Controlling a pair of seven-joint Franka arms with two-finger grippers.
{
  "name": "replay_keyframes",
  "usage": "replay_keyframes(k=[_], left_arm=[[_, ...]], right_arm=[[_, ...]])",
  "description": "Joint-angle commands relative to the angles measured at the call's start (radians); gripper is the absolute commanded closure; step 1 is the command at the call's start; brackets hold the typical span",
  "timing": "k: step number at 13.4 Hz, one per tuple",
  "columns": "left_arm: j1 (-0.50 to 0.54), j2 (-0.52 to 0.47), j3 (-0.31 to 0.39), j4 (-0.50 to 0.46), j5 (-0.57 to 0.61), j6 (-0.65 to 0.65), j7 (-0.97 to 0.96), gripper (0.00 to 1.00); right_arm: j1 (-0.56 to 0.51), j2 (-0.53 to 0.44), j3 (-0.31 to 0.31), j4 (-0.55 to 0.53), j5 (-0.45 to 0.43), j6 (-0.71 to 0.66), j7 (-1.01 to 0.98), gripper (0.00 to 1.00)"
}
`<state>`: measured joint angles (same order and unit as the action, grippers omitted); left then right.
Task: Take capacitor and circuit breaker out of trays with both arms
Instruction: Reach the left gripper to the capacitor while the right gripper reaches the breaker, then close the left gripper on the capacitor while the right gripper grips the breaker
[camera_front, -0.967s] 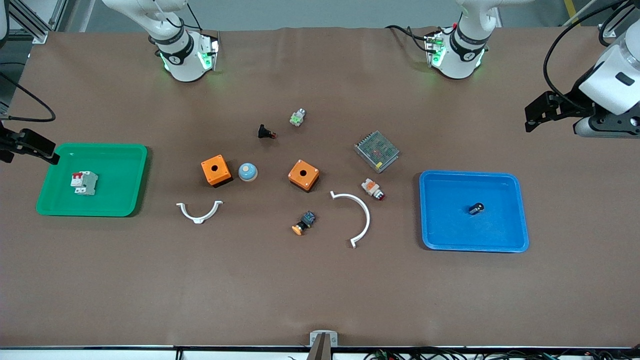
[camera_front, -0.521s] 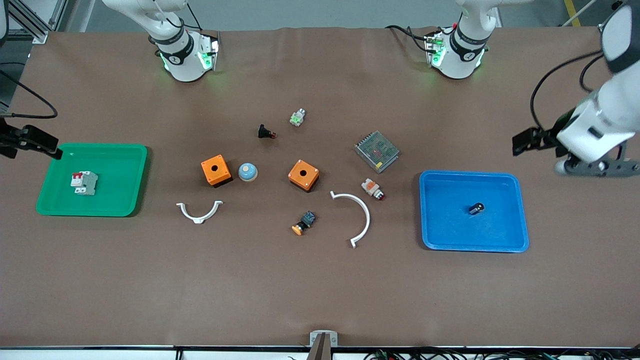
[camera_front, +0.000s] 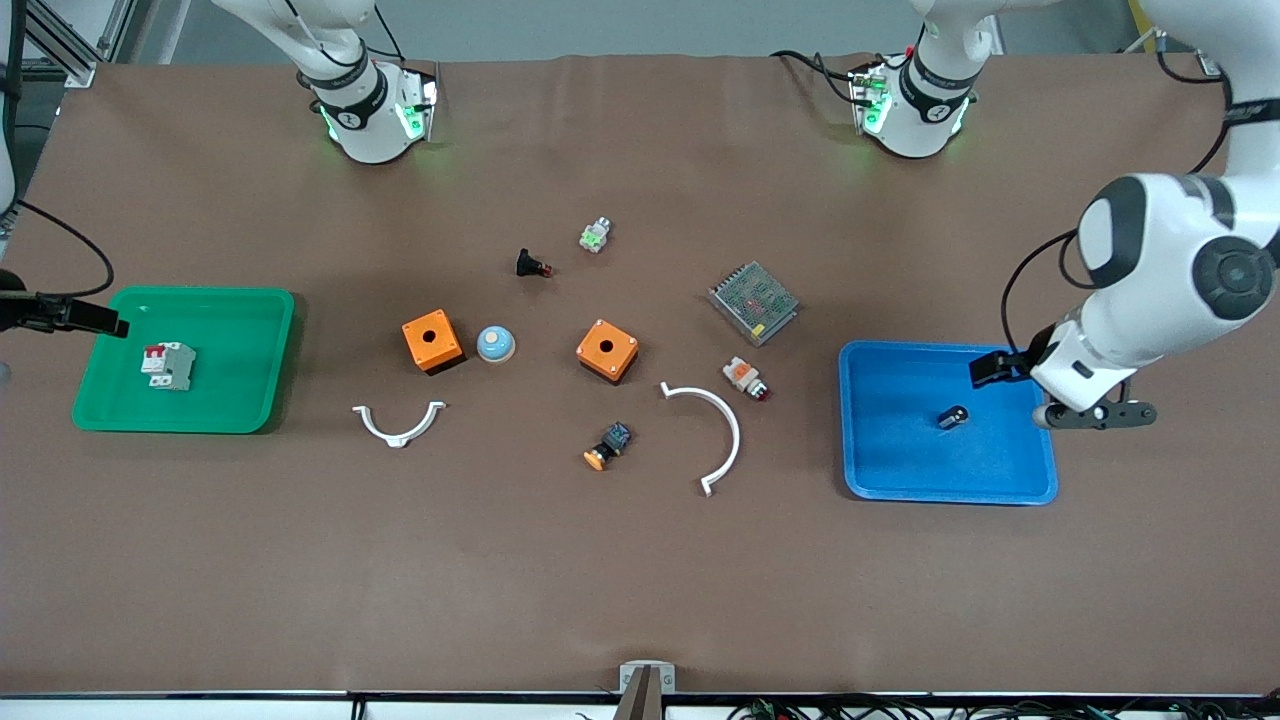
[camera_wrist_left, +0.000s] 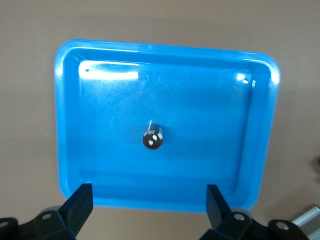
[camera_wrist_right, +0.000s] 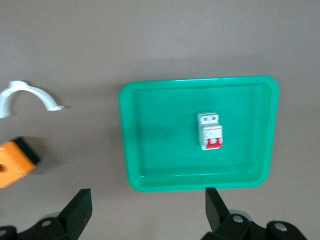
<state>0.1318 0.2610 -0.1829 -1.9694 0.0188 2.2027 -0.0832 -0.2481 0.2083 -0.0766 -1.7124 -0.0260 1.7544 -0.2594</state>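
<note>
Now the capacitor (camera_front: 952, 416) lies in the blue tray (camera_front: 900, 480), with the left gripper (camera_wrist_left: 150, 200) over that tray's edge, fingers wide apart and empty. The breaker (camera_front: 168, 365) lies in the green tray (camera_front: 250, 400); the right gripper (camera_wrist_right: 148, 202) hangs beside it, likewise spread and empty.

Left hand (camera_wrist_left: 147, 205) has swung over the blue tray's (camera_front: 1040, 440) edge.

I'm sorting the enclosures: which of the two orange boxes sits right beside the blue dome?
The orange box toward the right arm's end of the table; the blue dome sits right beside it. The other orange box stands apart.
</note>
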Motion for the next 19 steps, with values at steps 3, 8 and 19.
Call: replay_keyframes(k=[3, 8, 19], left_arm=[[0.022, 0.179, -0.004, -0.034, -0.003, 0.248, -0.01, 0.06], [0.02, 0.265, -0.004, -0.032, -0.003, 0.325, -0.01, 0.24], [-0.014, 0.166, -0.056, 0.032, -0.005, 0.137, -0.019, 0.99]], right_arm=[[-0.149, 0.123, 0.015, -0.021, 0.0, 0.123, -0.229, 0.0], [-0.218, 0.152, 0.015, -0.222, 0.001, 0.48, -0.348, 0.0], [-0.217, 0.192, 0.02, -0.395, 0.015, 0.692, -0.35, 0.16]])
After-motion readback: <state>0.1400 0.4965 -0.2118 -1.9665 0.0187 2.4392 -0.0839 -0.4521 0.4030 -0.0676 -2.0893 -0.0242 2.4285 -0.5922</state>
